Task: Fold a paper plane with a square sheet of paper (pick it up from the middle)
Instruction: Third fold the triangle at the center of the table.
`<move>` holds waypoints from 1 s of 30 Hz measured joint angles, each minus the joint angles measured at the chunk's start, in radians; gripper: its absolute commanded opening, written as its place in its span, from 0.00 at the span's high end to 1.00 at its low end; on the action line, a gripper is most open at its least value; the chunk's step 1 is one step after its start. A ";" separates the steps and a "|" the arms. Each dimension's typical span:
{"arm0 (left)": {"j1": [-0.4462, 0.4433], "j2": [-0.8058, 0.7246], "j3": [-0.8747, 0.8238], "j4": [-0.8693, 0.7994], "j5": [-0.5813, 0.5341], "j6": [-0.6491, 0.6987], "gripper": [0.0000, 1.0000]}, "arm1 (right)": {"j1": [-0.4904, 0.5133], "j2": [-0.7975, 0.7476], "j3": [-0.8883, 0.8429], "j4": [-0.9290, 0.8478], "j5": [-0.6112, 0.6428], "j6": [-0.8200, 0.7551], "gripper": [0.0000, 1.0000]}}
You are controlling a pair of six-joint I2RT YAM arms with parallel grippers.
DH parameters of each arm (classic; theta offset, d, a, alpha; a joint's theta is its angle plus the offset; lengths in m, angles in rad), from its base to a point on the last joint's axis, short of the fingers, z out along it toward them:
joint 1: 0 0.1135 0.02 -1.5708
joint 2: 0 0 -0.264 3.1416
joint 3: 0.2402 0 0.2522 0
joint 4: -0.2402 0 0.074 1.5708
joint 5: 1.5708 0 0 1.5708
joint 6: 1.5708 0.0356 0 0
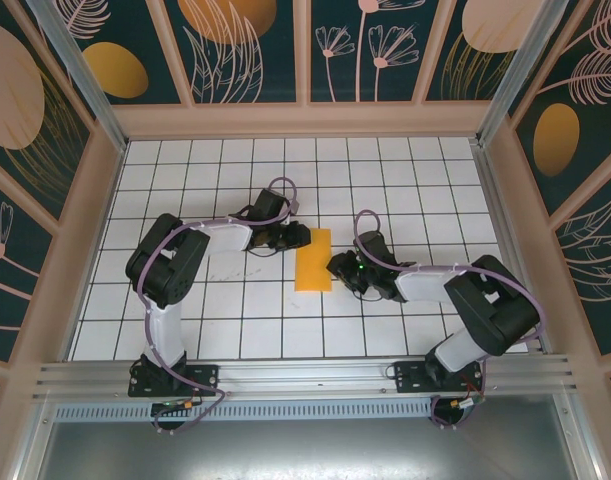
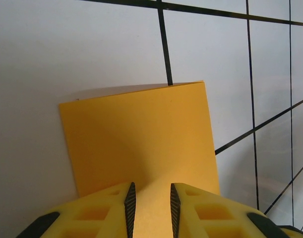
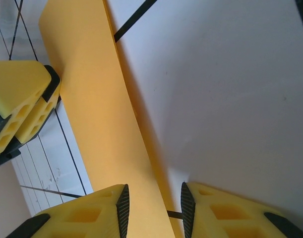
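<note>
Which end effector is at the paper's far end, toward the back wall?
The left end effector, at the folded orange sheet's far-left corner; the right end effector sits nearer the front, on its right edge.

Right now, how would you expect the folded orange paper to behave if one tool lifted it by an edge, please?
The paper looks thin and lies flat, so it is probably light and would droop from an edge grip. On the smooth-looking tiled table, a push would likely slide it.
</note>
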 measured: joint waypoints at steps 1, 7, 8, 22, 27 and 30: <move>0.000 0.000 0.000 0.000 0.000 0.000 0.71 | 0.000 0.002 0.000 0.005 -0.003 0.000 0.63; 0.000 0.003 -0.008 0.001 -0.008 0.000 0.71 | 0.000 0.010 0.001 0.013 -0.014 -0.003 0.63; 0.000 0.003 -0.010 0.001 -0.010 0.000 0.71 | 0.000 0.013 0.001 0.013 -0.015 -0.003 0.63; 0.000 0.004 -0.016 0.014 -0.009 0.000 0.70 | -0.002 0.035 0.001 0.093 -0.050 0.005 0.64; 0.000 0.004 -0.016 0.017 0.002 0.001 0.69 | -0.020 0.068 0.001 0.132 -0.071 0.005 0.64; 0.000 0.004 -0.016 0.019 0.013 0.009 0.68 | -0.042 0.086 0.001 0.162 -0.105 0.004 0.66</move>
